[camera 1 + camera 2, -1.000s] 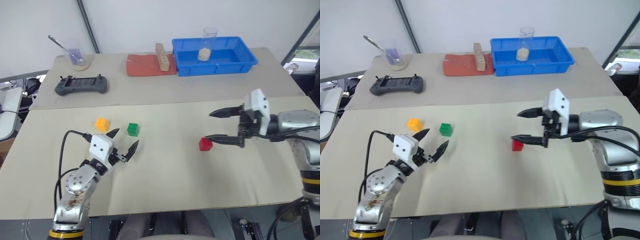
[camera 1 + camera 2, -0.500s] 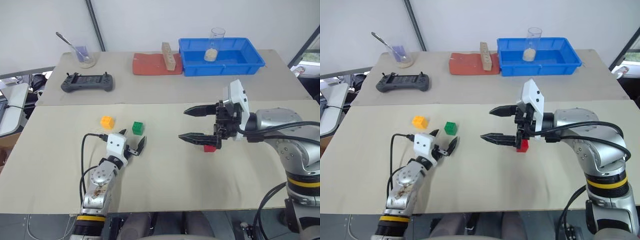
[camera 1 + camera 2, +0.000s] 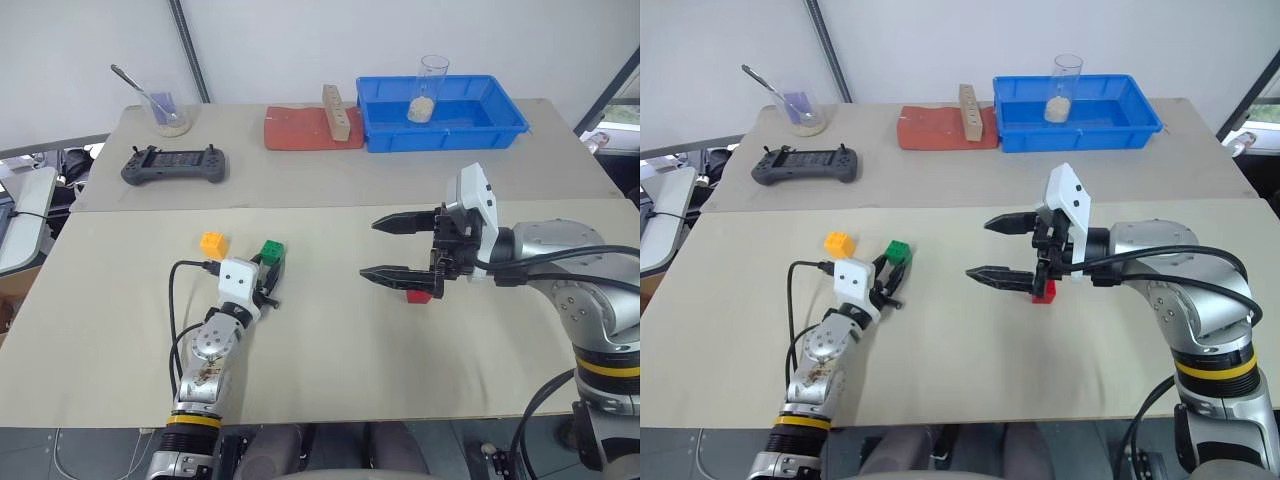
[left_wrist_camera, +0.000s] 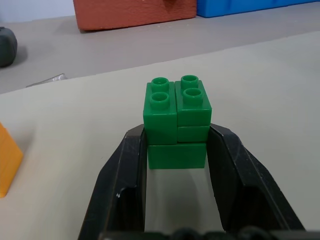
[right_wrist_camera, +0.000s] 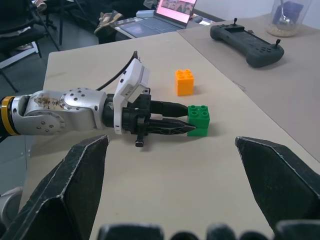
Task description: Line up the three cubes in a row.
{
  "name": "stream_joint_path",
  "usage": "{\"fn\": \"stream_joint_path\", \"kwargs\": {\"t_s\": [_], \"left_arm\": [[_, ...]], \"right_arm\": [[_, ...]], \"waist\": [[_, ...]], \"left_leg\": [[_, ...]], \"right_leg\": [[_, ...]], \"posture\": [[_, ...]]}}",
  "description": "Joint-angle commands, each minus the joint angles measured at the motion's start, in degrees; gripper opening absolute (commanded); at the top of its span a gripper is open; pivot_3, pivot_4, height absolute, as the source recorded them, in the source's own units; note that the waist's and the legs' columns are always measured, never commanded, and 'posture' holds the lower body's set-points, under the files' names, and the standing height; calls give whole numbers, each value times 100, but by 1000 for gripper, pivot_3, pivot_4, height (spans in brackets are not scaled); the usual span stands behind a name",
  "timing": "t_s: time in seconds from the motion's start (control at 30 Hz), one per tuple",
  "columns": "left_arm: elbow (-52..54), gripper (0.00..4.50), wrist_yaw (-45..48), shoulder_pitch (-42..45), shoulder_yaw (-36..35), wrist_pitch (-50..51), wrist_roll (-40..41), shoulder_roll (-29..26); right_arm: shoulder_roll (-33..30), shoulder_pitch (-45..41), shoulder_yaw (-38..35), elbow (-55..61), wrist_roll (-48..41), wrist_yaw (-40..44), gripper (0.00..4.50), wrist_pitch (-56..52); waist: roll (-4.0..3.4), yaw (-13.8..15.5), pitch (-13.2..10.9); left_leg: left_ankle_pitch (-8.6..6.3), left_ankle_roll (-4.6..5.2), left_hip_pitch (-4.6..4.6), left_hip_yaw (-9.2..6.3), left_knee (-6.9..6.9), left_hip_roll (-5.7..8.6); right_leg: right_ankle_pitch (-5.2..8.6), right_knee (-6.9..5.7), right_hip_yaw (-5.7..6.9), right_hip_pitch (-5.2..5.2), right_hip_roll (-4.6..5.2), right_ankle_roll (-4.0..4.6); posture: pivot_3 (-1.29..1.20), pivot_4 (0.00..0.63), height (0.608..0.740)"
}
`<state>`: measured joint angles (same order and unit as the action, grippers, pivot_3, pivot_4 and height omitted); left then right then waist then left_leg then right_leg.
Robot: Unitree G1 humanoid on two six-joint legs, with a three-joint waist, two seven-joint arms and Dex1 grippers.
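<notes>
On the near tabletop, the green cube (image 3: 271, 251) sits between the fingers of my left gripper (image 3: 269, 266), which is shut on its lower part; the left wrist view shows the cube (image 4: 177, 120) pinched from both sides. The orange-yellow cube (image 3: 212, 243) stands just to its left, apart from it. The red cube (image 3: 419, 295) lies to the right, partly hidden behind my right gripper (image 3: 369, 248). That gripper hangs above the table, wide open and pointing left, with nothing in it. The right wrist view shows the green cube (image 5: 199, 119) and the orange-yellow cube (image 5: 184, 81).
On the far board stand a blue tray (image 3: 445, 138) with a glass (image 3: 431, 85) in it, a red pad (image 3: 300, 130) with a tan wooden block (image 3: 337, 112), a black controller (image 3: 173, 165), and a glass bowl with a spoon (image 3: 165, 110).
My left gripper moved forward to the green cube and shut on it. The right gripper shifted left past the red cube a second ago and has stayed open.
</notes>
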<state>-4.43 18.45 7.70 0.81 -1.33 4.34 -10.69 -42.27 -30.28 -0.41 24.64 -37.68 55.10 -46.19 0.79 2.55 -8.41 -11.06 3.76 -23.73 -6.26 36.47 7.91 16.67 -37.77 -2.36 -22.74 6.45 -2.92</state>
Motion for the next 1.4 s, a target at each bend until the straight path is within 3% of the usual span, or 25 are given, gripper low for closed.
{"fn": "stream_joint_path", "kwargs": {"t_s": [0.03,0.27,0.5,0.77,1.1,1.4], "left_arm": [[177,1224,922,210,260,73,233,-396],[236,1224,3815,856,1152,-11,824,-1514],[-1270,1224,4956,1969,1600,-738,652,-1184],[-2777,1224,5088,2691,1723,-1487,328,-463],[-4311,1224,4887,3421,1560,-2338,12,-197],[-4633,1224,5104,3530,1557,-2593,-18,-65]], "right_arm": [[-144,59,-217,74,-39,95,4500,213],[-1021,865,-605,-124,241,932,4500,927],[-1435,1697,-1103,102,238,1011,4500,1096],[-1476,2052,-1391,309,175,791,4500,989],[-1461,2129,-1429,295,194,713,4500,1046],[-1436,1965,-1300,275,190,661,4500,1021]], "waist": [[0,-1,0],[-1,-16,0],[2,-45,-1],[11,-34,-6],[14,-30,-9],[16,-39,-9]], "left_leg": [[0,0,-1,0,0,0],[-2,5,-12,1,0,6],[5,17,-13,4,0,0],[6,21,-15,6,10,2],[4,25,-15,6,28,3],[2,28,-15,6,31,4]], "right_leg": [[0,-1,1,-2,0,0],[-1,5,1,-35,1,0],[-1,-1,0,-20,5,1],[-1,-5,1,-16,4,0],[-4,-8,3,-6,1,-5],[-4,-16,3,-7,-1,-7]], "posture": [[0,150,740],[0,150,740],[0,150,740],[0,150,740],[0,150,740],[0,150,740]]}}
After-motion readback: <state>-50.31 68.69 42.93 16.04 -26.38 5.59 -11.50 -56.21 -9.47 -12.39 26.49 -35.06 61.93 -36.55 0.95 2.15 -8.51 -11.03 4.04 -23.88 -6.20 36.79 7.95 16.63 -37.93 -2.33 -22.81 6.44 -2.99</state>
